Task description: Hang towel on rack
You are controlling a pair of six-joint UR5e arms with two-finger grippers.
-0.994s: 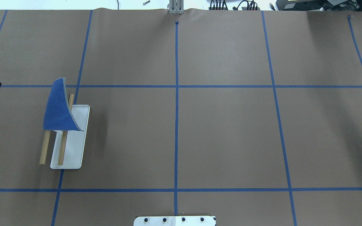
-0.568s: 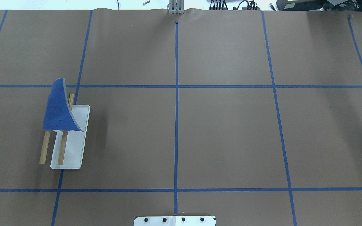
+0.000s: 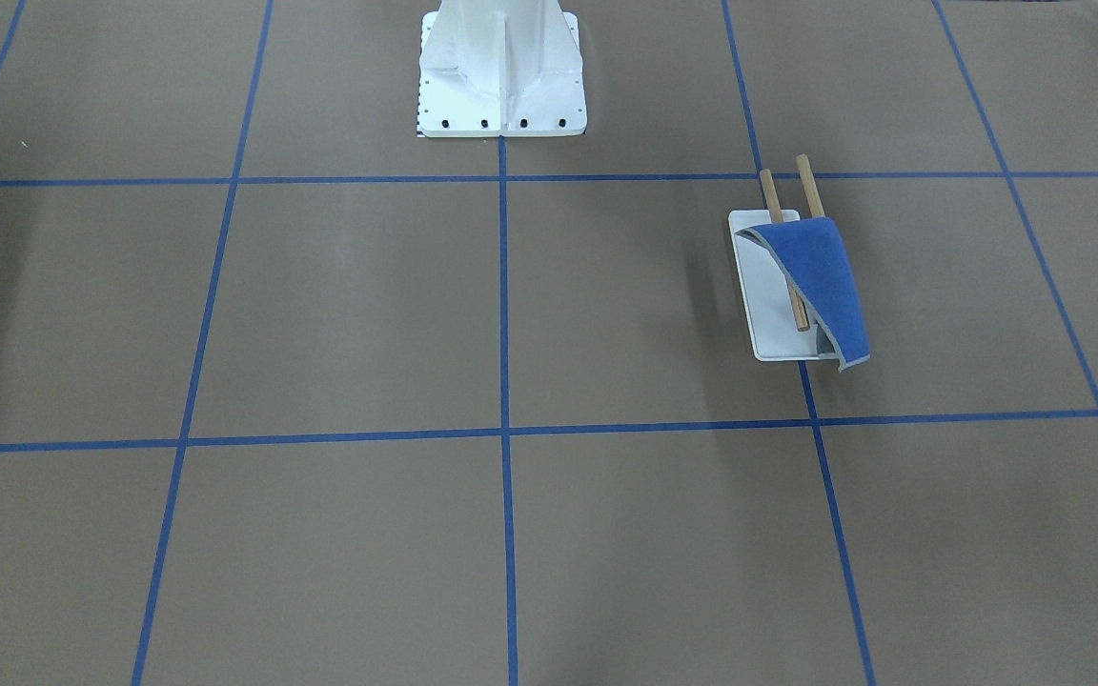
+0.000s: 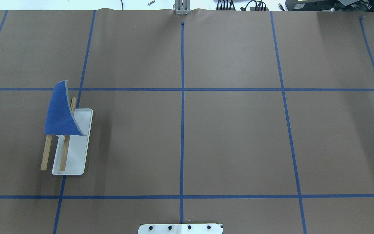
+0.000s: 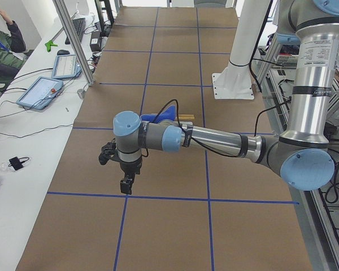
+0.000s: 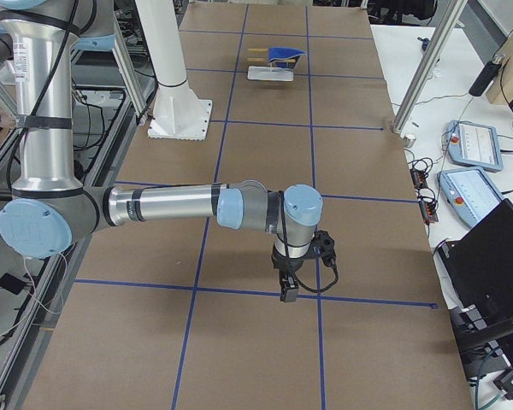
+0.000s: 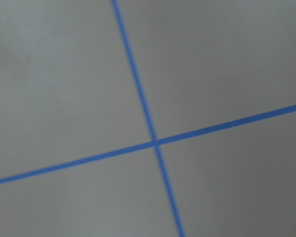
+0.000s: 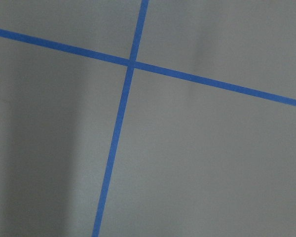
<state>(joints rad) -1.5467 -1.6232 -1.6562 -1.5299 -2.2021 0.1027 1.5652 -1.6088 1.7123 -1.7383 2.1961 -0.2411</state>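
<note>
The towel [image 4: 60, 112] is hanging on the rack [image 4: 76, 156], draping across both wooden dowels at the end of the rack farther from the robot. Its blue face is showing upward, and a strip of grey underside is showing along one edge. In the front-facing view one corner of the towel [image 3: 825, 276] is drooping past that same end of the rack [image 3: 764, 329], beyond the white base. The bare ends of the dowels are sticking out of the towel toward the robot.

The left arm [image 5: 214, 138] is reaching out high over the brown worktop [image 4: 232, 139], with its jaws pointing down, well away from the rack and not touching it. I cannot tell whether those jaws are apart or together.

The right arm [image 6: 162, 205] is stretching over the worktop well apart from the rack, toward the opposite end. Its jaws are also pointing down, and again I cannot tell how they are standing.

Both wrist views are showing only the worktop and crossing blue tape lines [image 7: 155, 143].
</note>
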